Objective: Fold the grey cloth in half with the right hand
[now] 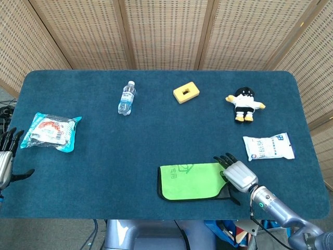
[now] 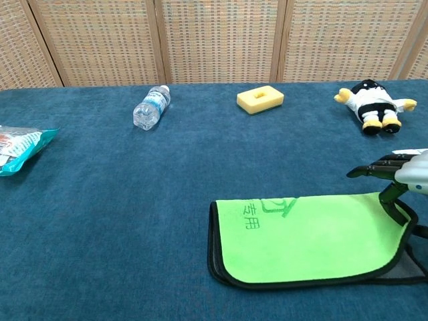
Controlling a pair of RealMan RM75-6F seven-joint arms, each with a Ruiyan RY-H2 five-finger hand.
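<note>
The right hand (image 1: 238,173) is at the near right part of the table (image 1: 156,135), and its dark fingers (image 2: 376,167) point forward-left, spread a bit; in chest view the fingers curve down over the right edge of the grey cloth (image 2: 304,237), but I cannot tell if they pinch the edge or only touch it, bc the hand is cut by the frame there. The cloth lies flat directly left of this hand, w/ the bright green side up and green characters printed near its far edge; a thin strip of the grey side shows along the near right edge, under the green layer, just below the hand. Far from the hand, straight ahead and slightly right, a small plush doll (image 1: 244,104) in black, white and yellow lies on the table. A white packet w/ blue print (image 1: 268,146) lies just ahead-right of the hand, apart from it. Ahead-left, well apart, is a yellow sponge block (image 1: 186,93) w/ a hole in the middle, and further left a clear water bottle (image 1: 126,98) on its side. The left hand (image 1: 6,158) is at the left edge of head view, fingers apart, holding nothing. Near it, a bit ahead-right, lies a teal snack bag (image 1: 51,132).
</note>
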